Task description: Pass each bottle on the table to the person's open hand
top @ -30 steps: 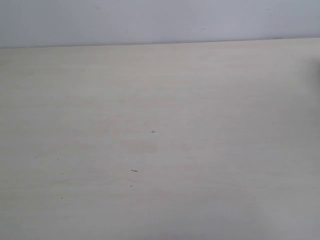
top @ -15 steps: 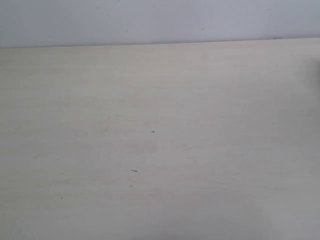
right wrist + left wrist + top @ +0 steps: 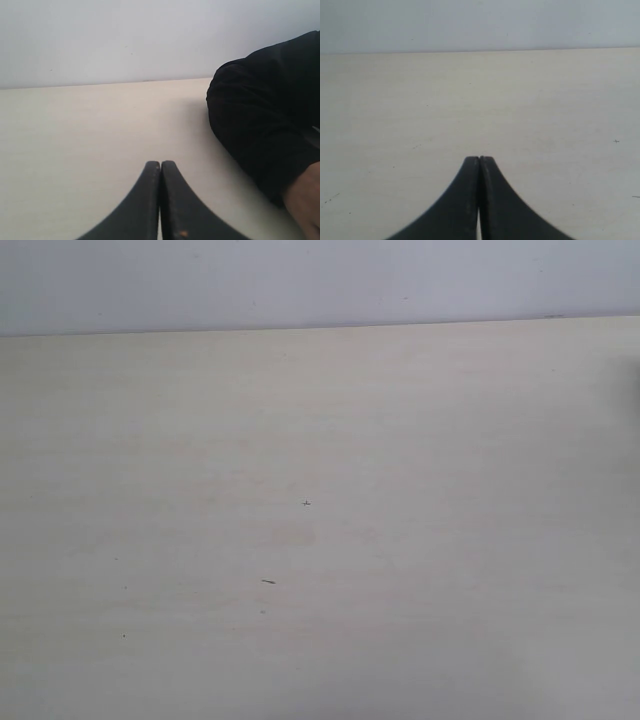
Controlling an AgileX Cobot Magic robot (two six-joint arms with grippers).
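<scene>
Showing the worktop [image 3: 420, 440] with no bottle in any view: handover is probably either finished or not begun. Left hand [image 3: 479, 160] and right hand [image 3: 160, 164] pressed together, empty; dark sleeve [image 3: 260, 110] near the right hand.

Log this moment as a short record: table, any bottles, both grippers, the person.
table: pale beige, a few dark specks
bottles: none in any view
left gripper: fingers shut, holding nothing
right gripper: fingers shut, holding nothing
person: black sleeve lying on the table, seen in the right wrist view; a patch of bare skin past the cuff, too little to tell an open palm
</scene>
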